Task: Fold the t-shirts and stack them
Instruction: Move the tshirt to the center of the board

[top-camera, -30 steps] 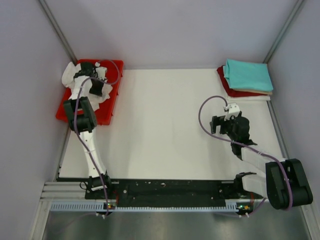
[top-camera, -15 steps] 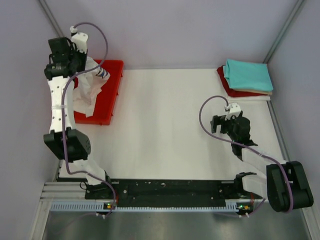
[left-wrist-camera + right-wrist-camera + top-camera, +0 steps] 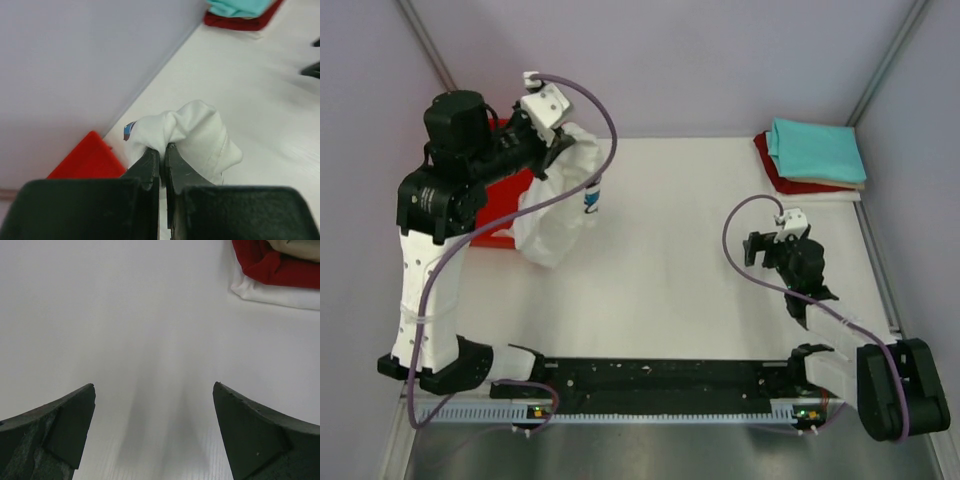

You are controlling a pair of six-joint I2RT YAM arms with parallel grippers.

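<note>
We held the white t-shirt [image 3: 560, 205] pinched tight in our left hand [image 3: 161, 150], hanging just beside the red tray [image 3: 485, 238] over the far-left part of the desk [image 3: 670, 270], probably to bring it onto open space for folding. Our right hand [image 3: 760, 248] hovered with jaws wide and empty, near the folded stack [image 3: 815, 150] in the far-right corner. The shirt drooped crumpled, with a bit of blue print showing.

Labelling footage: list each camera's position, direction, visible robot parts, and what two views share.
Top external: overhead behind the bases, facing down at the table; both arms show.
Left wrist: on the raised left arm, looking past the shut left pincer to the white shirt it holds and the tray.
Right wrist: above the table, facing its far side; the open right pincer shows.
Shared: all three see the folded stack.
</note>
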